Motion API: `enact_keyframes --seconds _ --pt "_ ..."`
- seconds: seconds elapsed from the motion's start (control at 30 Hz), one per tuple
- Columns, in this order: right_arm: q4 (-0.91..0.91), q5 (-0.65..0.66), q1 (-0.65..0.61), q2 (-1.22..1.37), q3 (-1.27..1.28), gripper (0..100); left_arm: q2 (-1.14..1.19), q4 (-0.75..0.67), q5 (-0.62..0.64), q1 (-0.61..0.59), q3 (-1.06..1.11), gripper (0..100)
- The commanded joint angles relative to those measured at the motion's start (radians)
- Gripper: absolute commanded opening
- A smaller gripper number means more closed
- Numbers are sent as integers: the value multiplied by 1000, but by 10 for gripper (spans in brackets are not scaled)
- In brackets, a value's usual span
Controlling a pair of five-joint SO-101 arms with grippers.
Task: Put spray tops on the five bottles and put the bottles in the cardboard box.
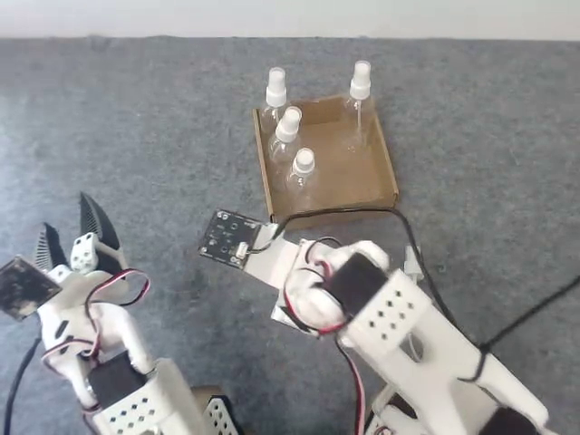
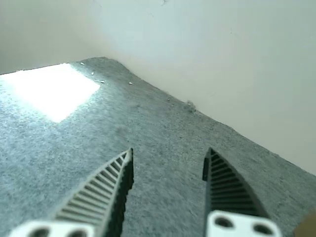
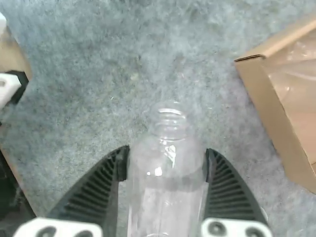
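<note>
The right arm is bent low over the grey felt-covered counter (image 1: 136,136), just in front of the shallow brown cardboard box (image 1: 388,154). Its right gripper (image 3: 167,149) has its black ribbed jaws clamped on a clear plastic bottle with an open threaded neck (image 3: 168,170), held near the box's corner with a strip of bare felt between them. The left gripper (image 1: 68,217) sits well apart to the side, jaws spread over bare counter, pointing toward the far edge where the felt meets a pale wall (image 2: 222,59). Four clear bottles with white spray tops (image 1: 304,172) stand upright inside the box.
</note>
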Motion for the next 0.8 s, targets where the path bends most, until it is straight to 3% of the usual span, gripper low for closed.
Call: enact_keyframes --seconds 0.0,0.2,0.77 --pt "7 -15 21 -113 17 113 -12 -34 9 28 -5 216" --pt "13 -15 67 -257 31 112 -12 -34 8 58 7 216" --pt "8 -17 484 -728 193 112 -12 -34 9 77 4 215"
